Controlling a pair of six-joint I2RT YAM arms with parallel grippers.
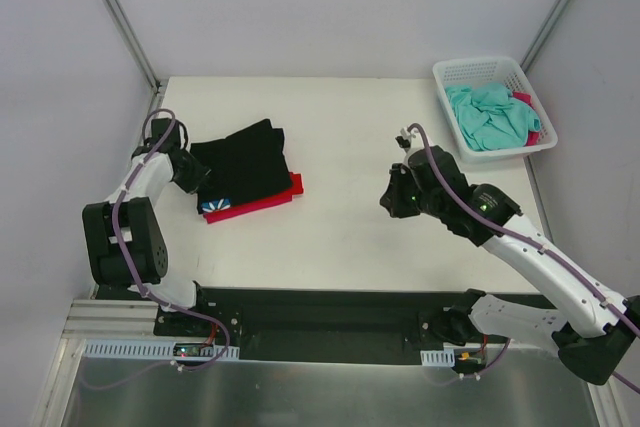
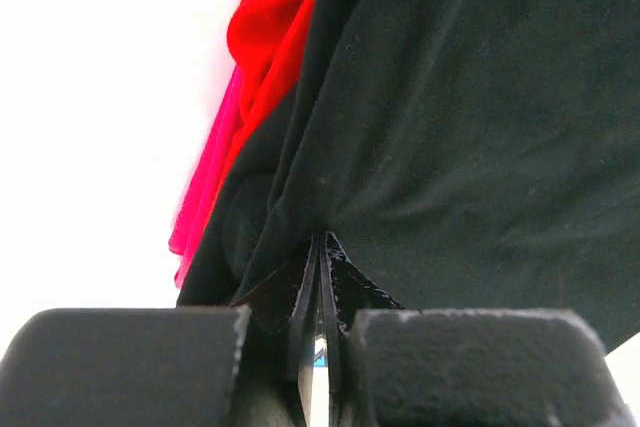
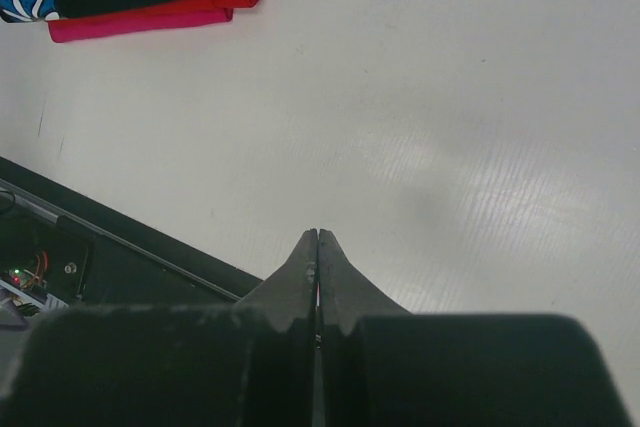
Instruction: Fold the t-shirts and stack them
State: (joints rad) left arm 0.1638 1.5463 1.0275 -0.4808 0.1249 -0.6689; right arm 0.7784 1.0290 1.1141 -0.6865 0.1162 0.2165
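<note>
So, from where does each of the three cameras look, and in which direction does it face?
Top external: above and behind the arms, looking down on the table, basket and both arms.
Left wrist: on the left arm, facing the black t-shirt; the left hand is shut above its cloth.
Right wrist: on the right arm, facing the table; the right hand is shut, empty.
Shared: all three show the black t-shirt over the red t-shirt.
</note>
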